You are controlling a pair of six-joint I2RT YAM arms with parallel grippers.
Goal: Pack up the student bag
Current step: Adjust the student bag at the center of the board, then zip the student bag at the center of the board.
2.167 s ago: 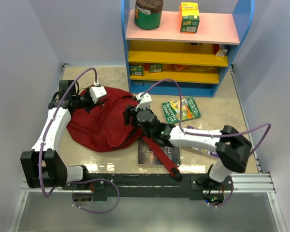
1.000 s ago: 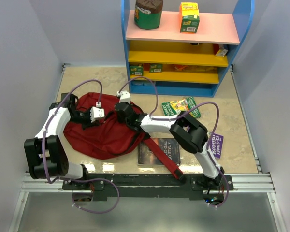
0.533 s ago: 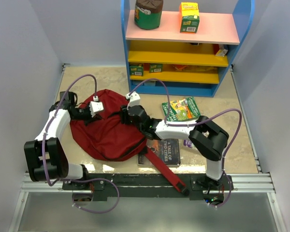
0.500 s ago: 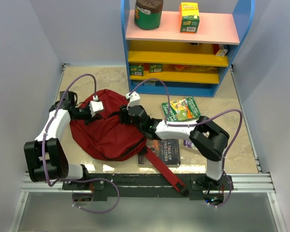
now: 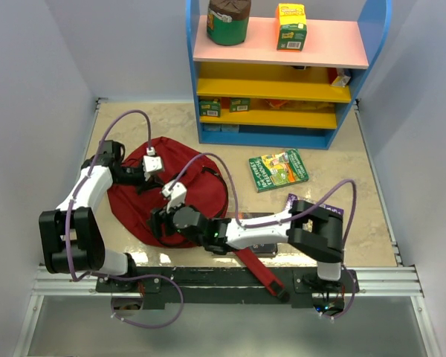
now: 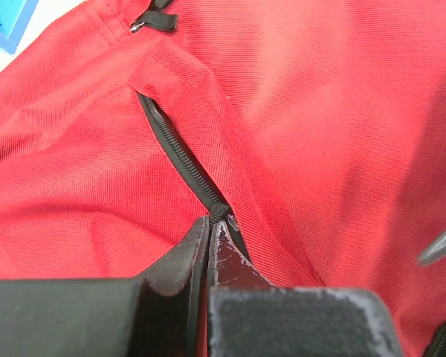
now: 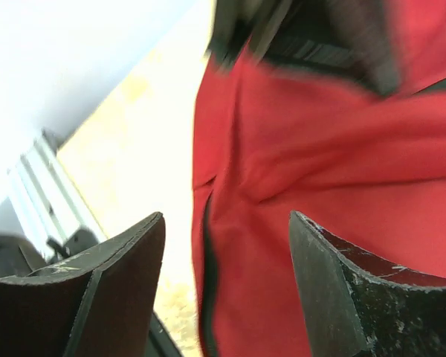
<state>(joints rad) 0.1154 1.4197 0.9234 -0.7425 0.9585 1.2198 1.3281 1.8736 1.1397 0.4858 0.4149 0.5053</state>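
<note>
Two arms: both reach over the student bag, which I watch from above and through each wrist camera.
Student bag: dark red and slumped on the left half of the table, in front of the shelf unit. Its long red strap runs out from beneath the right arm toward the near edge.
Left gripper: it is at the bag's far left side, with its fingers pressed together. Their tips touch the fabric at the near end of a dark zipper (I cannot tell whether anything is pinched between them).
Right gripper: it is at the middle of the bag's near edge. Its fingers are spread wide and grip nothing, with red cloth and bare tabletop showing between them.
Shelf unit: it has blue sides, a pink top and yellow shelves. A green jar with a brown lid and a yellow-and-green box stand on top.
Book: it has a green cover and lies flat to the right of the bag, apart from it.
Writing: the print on the box, the jar and the book cover is too small for me to read.
</note>
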